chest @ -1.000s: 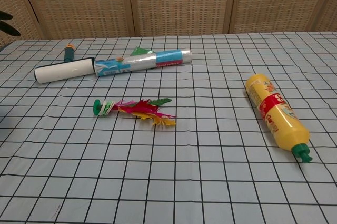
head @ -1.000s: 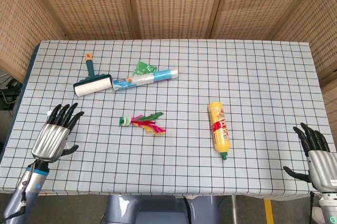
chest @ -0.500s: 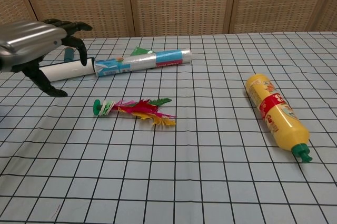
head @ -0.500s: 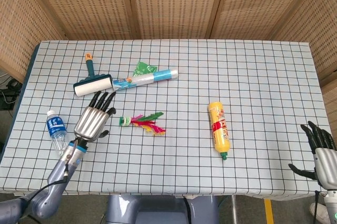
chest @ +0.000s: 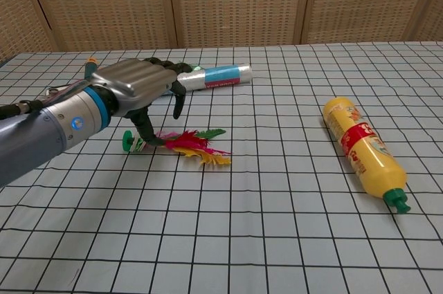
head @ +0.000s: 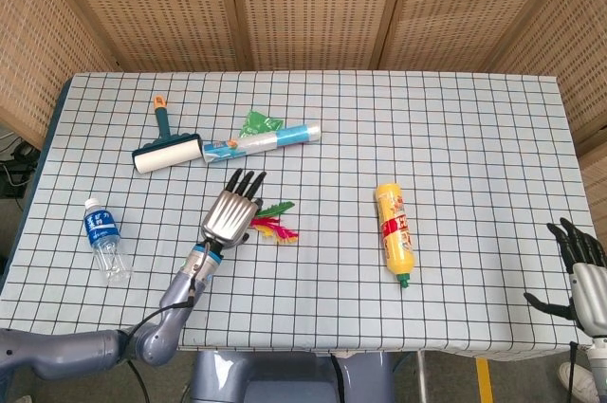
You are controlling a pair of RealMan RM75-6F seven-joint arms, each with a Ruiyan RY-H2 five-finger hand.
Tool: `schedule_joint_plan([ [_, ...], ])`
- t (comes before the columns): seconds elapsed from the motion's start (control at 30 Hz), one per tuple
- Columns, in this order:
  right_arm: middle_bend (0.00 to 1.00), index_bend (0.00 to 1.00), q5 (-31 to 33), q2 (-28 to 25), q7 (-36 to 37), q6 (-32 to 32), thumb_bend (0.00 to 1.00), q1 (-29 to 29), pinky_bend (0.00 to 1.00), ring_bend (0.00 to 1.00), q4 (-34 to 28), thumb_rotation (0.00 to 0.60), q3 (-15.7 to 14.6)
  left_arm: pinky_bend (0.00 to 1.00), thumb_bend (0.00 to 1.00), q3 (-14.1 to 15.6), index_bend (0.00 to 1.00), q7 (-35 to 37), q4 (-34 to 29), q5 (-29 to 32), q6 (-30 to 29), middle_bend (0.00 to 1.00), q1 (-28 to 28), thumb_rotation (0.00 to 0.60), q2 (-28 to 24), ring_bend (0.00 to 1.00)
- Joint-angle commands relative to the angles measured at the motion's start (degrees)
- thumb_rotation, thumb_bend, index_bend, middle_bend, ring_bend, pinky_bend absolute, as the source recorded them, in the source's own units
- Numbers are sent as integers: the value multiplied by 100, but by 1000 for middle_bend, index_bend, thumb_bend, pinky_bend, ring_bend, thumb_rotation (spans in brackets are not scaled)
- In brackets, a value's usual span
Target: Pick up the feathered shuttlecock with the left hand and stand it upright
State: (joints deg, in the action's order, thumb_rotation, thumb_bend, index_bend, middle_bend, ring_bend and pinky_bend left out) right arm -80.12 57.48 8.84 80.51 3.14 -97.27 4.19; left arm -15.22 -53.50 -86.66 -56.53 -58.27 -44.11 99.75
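Note:
The feathered shuttlecock (chest: pixel 183 144) lies flat on the checked cloth, green base to the left, pink, yellow and green feathers (head: pixel 275 225) to the right. My left hand (chest: pixel 138 90) hovers just above its base end with fingers spread and curved downward, holding nothing; in the head view the left hand (head: pixel 231 213) covers the base. My right hand (head: pixel 580 268) sits open at the table's near right edge, far from everything; the chest view does not show it.
A lint roller (head: pixel 168 151) and a foil-wrapped roll (head: pixel 262 143) lie behind the shuttlecock. A water bottle (head: pixel 104 237) lies at the left. A yellow squeeze bottle (head: pixel 395 231) lies on its side to the right.
My left hand has swept from the table's left edge rightward to above the shuttlecock's base, uncovering the water bottle. The right hand slid slightly toward the right edge.

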Motion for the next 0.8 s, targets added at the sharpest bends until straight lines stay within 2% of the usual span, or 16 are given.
schedule_joint_plan([
  [0.03,0,29,19,9,8,-25,66,9,0,0,20,600,4,0,184,19,498,-84,147,109,-15,0,-142,600,170,0],
  [0.23,0,29,59,27,55,-95,65,30,0,0,62,600,12,0,255,-21,526,-135,433,301,-31,0,-406,600,503,0],
  [0.5,0,29,86,38,212,-83,66,26,0,0,126,600,58,0,251,61,510,-263,547,577,20,0,-728,600,775,0],
  [0.8,0,29,82,30,351,-75,66,17,0,0,170,600,80,0,251,93,536,-374,853,711,-82,0,-953,600,1047,0],
])
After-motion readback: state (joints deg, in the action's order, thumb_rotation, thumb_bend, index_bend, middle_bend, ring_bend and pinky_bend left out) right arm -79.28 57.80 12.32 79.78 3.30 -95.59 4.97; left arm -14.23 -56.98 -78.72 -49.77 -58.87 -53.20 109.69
